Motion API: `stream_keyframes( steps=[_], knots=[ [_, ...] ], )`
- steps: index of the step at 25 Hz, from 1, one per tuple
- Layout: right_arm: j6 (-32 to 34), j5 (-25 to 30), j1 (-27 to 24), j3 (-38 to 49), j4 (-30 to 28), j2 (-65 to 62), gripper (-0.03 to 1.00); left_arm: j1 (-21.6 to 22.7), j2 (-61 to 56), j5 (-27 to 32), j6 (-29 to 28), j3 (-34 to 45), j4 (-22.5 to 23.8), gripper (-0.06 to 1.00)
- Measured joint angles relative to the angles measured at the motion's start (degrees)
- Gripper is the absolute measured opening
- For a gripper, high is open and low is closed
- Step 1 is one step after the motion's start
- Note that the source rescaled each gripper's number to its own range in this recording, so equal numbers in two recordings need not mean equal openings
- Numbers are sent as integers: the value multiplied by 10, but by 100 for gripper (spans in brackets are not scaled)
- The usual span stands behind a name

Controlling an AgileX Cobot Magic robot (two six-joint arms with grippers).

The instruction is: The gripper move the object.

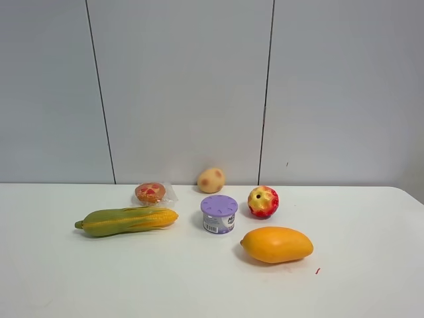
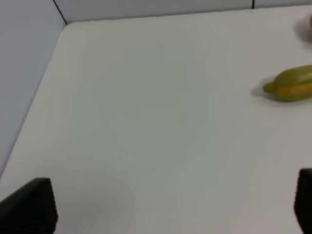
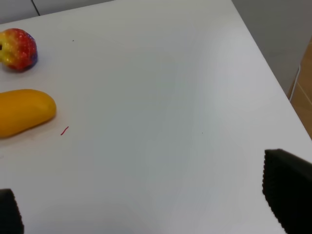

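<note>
You've got the apple (image 1: 263, 201) sitting on the white counter (image 1: 371, 265), toward the back and a bit right of the middle. It's just right of the little purple-lidded tub (image 1: 219, 214), close but not touching, and the orange mango (image 1: 276, 244) lies just in front of it. Behind the tub, near the wall, there's a tan potato (image 1: 211, 180), and next to that a wrapped round pastry (image 1: 151, 193). The corn cob (image 1: 126, 220) lies off to the left.

Neither arm shows in the high view. Your left hand (image 2: 173, 207) has its fingers spread wide, nothing between them, over bare counter with only the corn's tip in sight. Your right hand (image 3: 156, 202) is spread wide and empty too, well away from the apple and mango.
</note>
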Motion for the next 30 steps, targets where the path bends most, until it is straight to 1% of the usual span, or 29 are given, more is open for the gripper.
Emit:
stream_keyframes(
  steps=[8, 13, 18, 21, 30],
  knots=[
    [0, 0, 0, 0, 0, 0, 100, 0, -101, 79, -24, 40, -3, 98],
    [0, 0, 0, 0, 0, 0, 100, 0, -124, 89, -48, 44, -1, 98],
    [0, 0, 0, 0, 0, 0, 100, 0, -137, 127, -82, 48, 0, 98],
    [0, 0, 0, 0, 0, 0, 100, 0, -141, 138, -86, 58, 6, 98],
    [0, 0, 0, 0, 0, 0, 100, 1, -143, 138, -92, 58, 12, 98]
  ],
)
